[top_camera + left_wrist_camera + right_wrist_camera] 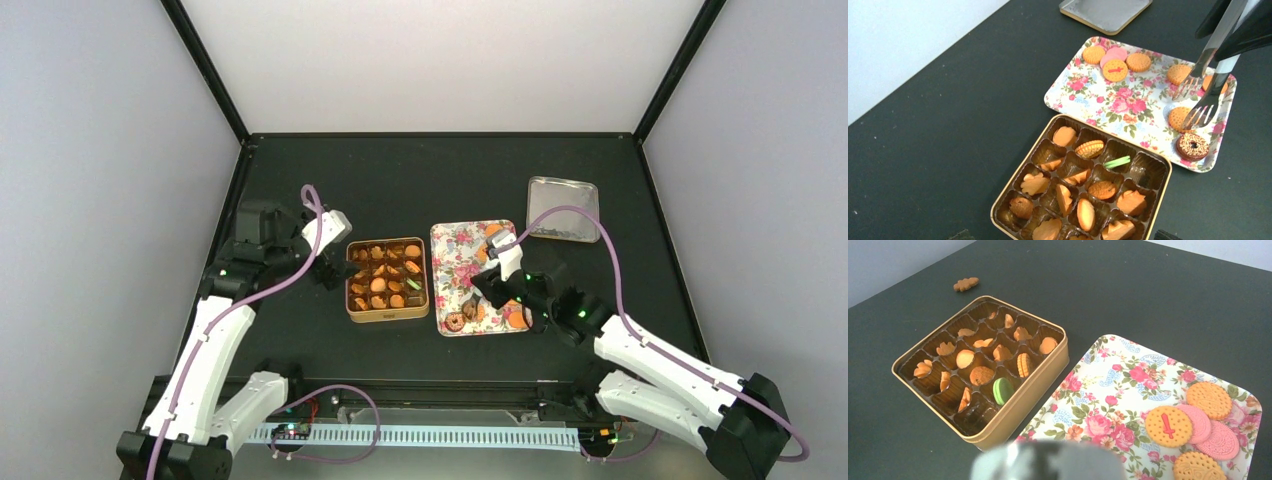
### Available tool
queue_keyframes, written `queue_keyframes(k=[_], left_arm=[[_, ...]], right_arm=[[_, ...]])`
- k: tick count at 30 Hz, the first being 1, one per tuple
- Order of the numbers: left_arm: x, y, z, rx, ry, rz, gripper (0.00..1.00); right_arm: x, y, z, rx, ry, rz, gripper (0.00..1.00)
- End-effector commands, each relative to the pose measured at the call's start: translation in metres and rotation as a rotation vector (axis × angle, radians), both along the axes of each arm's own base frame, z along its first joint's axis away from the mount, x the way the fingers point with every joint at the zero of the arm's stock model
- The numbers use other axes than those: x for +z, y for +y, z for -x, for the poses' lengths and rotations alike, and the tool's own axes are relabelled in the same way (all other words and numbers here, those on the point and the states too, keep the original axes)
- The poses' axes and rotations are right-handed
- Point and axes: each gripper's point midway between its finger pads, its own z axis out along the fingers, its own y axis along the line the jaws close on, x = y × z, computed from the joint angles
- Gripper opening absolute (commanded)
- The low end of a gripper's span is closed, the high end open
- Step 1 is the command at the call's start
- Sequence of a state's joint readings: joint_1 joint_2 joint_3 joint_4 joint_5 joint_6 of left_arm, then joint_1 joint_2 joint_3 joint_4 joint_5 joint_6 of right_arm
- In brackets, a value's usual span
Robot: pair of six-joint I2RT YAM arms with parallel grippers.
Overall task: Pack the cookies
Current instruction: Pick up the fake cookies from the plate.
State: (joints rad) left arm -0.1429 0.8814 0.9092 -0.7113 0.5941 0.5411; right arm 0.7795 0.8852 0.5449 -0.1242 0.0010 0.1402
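On the dark table (420,180), the cookies (1115,70) are sitting on the floral tray (1108,107) beside the tin (1038,390). The right end effector (497,285) is gripping tongs (1205,85) over them; the left end effector (325,272) is gaping, empty. Thin discs could be slipping off the tines mid-carry. They are lying flat, round, showing no long axis.

Matte black table (420,170) enclosed by plain pale walls (100,200) with black corner struts (205,70)

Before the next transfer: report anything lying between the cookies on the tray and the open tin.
Nothing visible does: the cookies lie on a tray right beside the tin, only bare table between.
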Motion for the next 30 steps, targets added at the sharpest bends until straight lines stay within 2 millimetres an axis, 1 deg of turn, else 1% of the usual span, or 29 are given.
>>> queue_keyframes(k=[1, 7, 11, 16, 18, 21, 23, 24, 25, 28, 30], left_arm=[[0.018, -0.005, 0.009, -0.032, -0.038, 0.052, 0.96], [0.025, -0.003, 0.006, -0.022, -0.043, 0.049, 0.96], [0.025, -0.001, 0.006, -0.016, -0.05, 0.047, 0.97], [0.024, 0.001, 0.004, -0.005, -0.048, 0.044, 0.97], [0.023, 0.002, 0.003, -0.003, -0.046, 0.045, 0.97], [0.022, 0.004, 0.002, 0.009, -0.041, 0.043, 0.97], [0.02, 0.007, 0.0, 0.024, -0.037, 0.037, 0.97], [0.017, 0.009, -0.002, 0.036, -0.033, 0.031, 0.97], [0.015, 0.012, -0.005, 0.051, -0.03, 0.026, 0.97], [0.011, 0.022, -0.012, 0.096, -0.008, 0.03, 0.97], [0.009, 0.029, -0.015, 0.124, 0.006, 0.04, 0.97]], right_arm=[[0.008, 0.001, -0.005, -0.025, -0.037, -0.03, 0.42], [-0.003, 0.008, 0.001, 0.001, 0.0, -0.035, 0.43], [-0.01, 0.007, 0.003, -0.014, 0.011, -0.019, 0.43], [-0.013, 0.002, 0.0, -0.052, 0.005, 0.013, 0.38], [-0.01, 0.001, -0.001, -0.057, -0.001, 0.01, 0.33], [0.001, 0.002, -0.003, -0.06, -0.016, 0.0, 0.25], [0.014, 0.003, -0.004, -0.056, -0.039, -0.012, 0.22], [0.022, 0.004, -0.005, -0.052, -0.053, -0.019, 0.2], [0.034, 0.006, -0.006, -0.047, -0.073, -0.033, 0.18], [0.062, 0.013, -0.007, -0.019, -0.116, -0.06, 0.17], [0.076, 0.021, -0.01, 0.005, -0.129, -0.068, 0.16]])
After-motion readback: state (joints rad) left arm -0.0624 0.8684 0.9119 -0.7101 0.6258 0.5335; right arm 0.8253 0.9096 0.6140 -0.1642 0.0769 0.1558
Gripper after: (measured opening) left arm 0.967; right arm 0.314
